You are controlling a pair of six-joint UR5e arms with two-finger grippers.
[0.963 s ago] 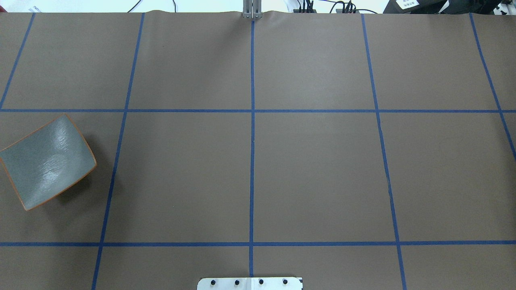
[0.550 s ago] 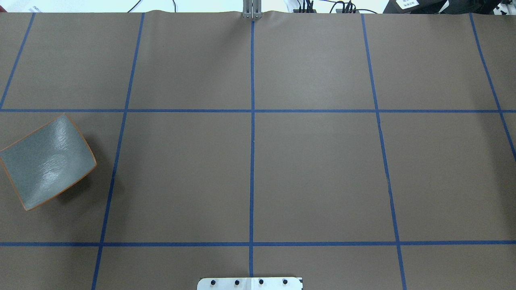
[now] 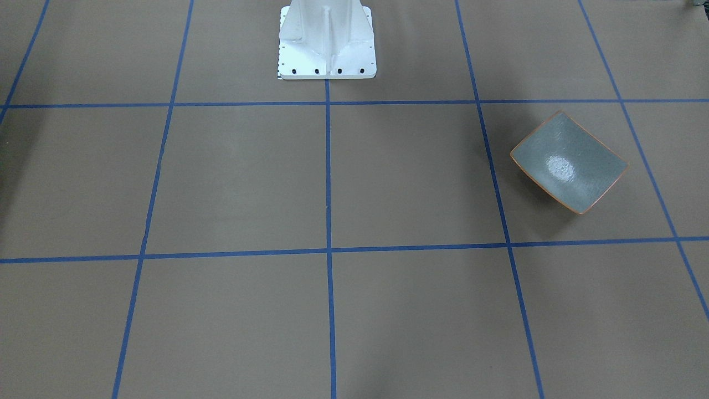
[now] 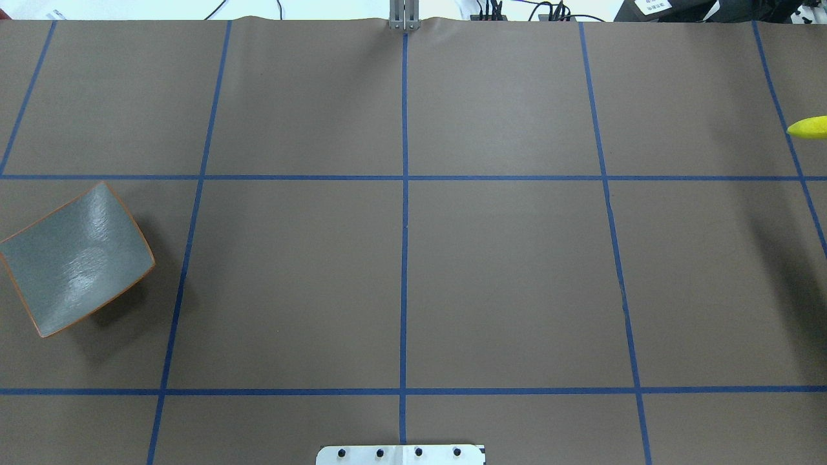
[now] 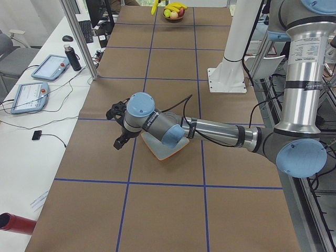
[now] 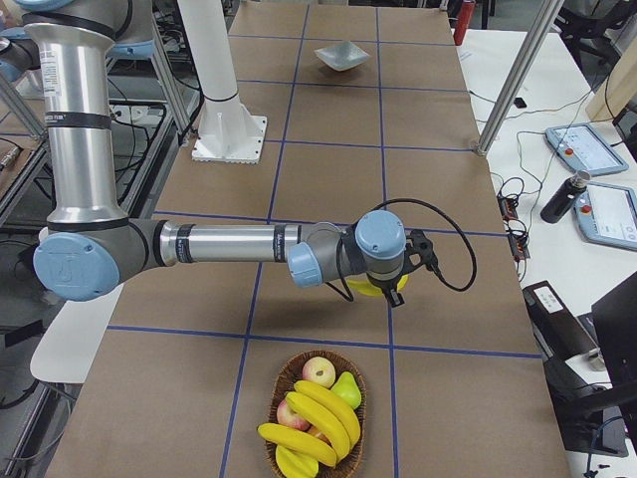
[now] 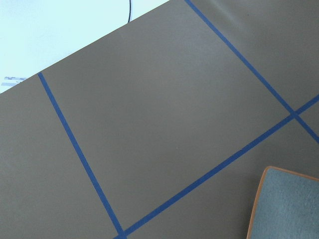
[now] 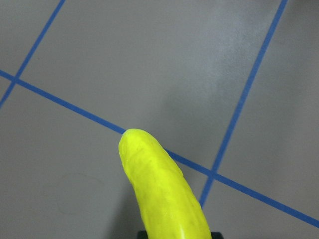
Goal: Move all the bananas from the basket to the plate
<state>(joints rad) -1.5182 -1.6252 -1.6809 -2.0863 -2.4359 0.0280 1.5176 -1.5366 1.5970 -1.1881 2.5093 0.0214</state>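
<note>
The plate (image 4: pixel 76 258) is a grey-green square dish with an orange rim and lies empty at the table's left end; it also shows as plate (image 3: pixel 569 162), plate (image 6: pixel 341 55) and a plate corner (image 7: pixel 289 204). One yellow banana (image 8: pixel 164 189) hangs above the table in my right gripper (image 6: pixel 394 287), and its tip (image 4: pixel 811 127) pokes in at the right edge. More bananas (image 6: pixel 323 410) lie in the wicker basket (image 6: pixel 282 378) just to the right of that arm. My left gripper (image 5: pixel 119 128) hovers beside the plate (image 5: pixel 163 151); I cannot tell whether it is open or shut.
Apples and a pear (image 6: pixel 346 388) share the basket with the bananas. The white robot pedestal (image 3: pixel 325 39) stands at mid-table. Tablets (image 6: pixel 582 144) and cables lie on the side bench beyond a metal post (image 6: pixel 518 75). Blue tape lines grid the brown table cover.
A banana tip has come into the overhead view at the right edge, moving leftward. The plate has not moved.
</note>
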